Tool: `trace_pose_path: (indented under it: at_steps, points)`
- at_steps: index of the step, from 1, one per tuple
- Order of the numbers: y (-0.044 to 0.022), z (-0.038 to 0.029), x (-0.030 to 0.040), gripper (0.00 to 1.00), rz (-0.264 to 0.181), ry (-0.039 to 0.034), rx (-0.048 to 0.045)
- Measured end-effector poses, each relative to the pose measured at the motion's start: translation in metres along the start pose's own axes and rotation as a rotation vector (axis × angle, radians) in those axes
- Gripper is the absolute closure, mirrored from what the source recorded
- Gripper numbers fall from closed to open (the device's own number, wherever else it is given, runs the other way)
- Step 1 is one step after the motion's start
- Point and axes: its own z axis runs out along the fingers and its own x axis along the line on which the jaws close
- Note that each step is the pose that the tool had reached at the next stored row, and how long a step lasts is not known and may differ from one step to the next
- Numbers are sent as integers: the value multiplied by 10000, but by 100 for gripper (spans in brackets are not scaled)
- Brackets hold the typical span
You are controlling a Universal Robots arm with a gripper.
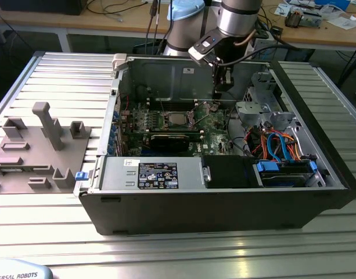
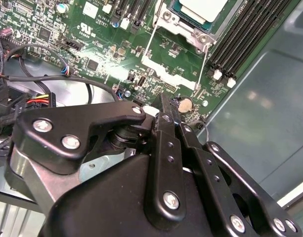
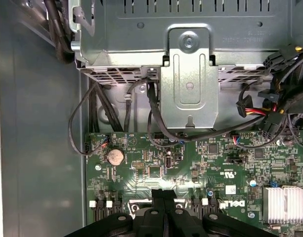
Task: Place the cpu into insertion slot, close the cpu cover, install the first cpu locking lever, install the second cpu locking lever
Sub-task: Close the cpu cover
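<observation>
The black metal gripper (image 2: pixel 164 99) is observed with its jaws pressed together; nothing is held. The small square silver-topped cpu (image 2: pixel 202 7) is located on the green motherboard (image 2: pixel 107 44), well ahead of the jaw tips. A round silver coin cell (image 2: pixel 184 104) is noted just beside them.

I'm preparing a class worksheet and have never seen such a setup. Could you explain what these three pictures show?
A robot arm reaches into an open computer case lying on a ribbed metal table. The exterior view is taken from off the arm. Both wrist views come from cameras riding on it, looking at the green motherboard. The arm's black fingers are closed together, holding nothing. The cpu is already seated on that board.
</observation>
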Motion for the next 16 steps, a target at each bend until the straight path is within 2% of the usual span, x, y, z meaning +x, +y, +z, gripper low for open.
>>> trace_pose_path:
  at_steps: [16]
  points:
    - [42, 61, 0, 89, 0, -1, 0]
